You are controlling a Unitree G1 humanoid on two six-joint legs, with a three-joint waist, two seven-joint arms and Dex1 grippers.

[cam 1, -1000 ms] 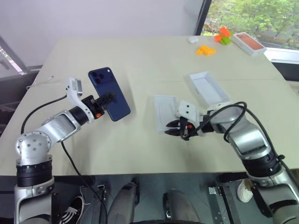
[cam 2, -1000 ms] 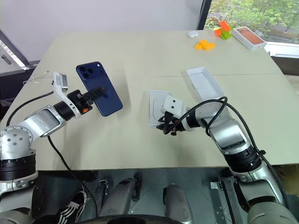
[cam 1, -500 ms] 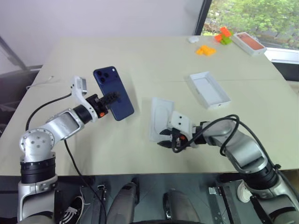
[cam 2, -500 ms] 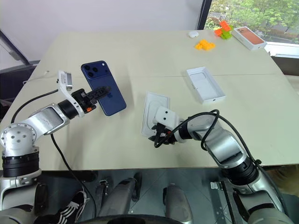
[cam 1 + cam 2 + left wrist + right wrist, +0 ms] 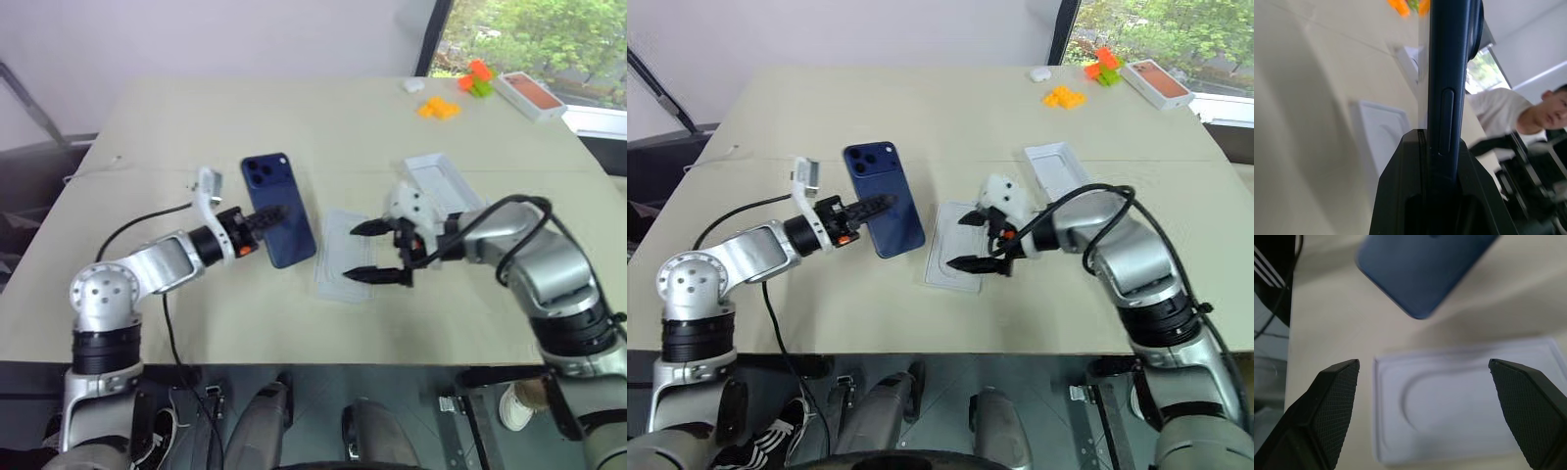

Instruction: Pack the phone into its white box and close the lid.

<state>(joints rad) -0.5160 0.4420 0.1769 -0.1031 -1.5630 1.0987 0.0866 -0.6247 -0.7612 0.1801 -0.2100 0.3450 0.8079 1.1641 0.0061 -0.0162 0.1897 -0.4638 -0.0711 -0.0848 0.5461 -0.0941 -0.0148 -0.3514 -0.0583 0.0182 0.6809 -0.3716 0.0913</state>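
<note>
The left gripper (image 5: 277, 211) is clamping the phone (image 5: 279, 209) with its back facing up while the right gripper (image 5: 376, 251) is hanging wide open over the white box (image 5: 343, 267).

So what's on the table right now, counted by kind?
Phone: 1
White box halves: 2, nearer, farther
Box with orange top: 1
Block piles: 2, orange, orange and green
Small white object: 1
Total: 7
</note>
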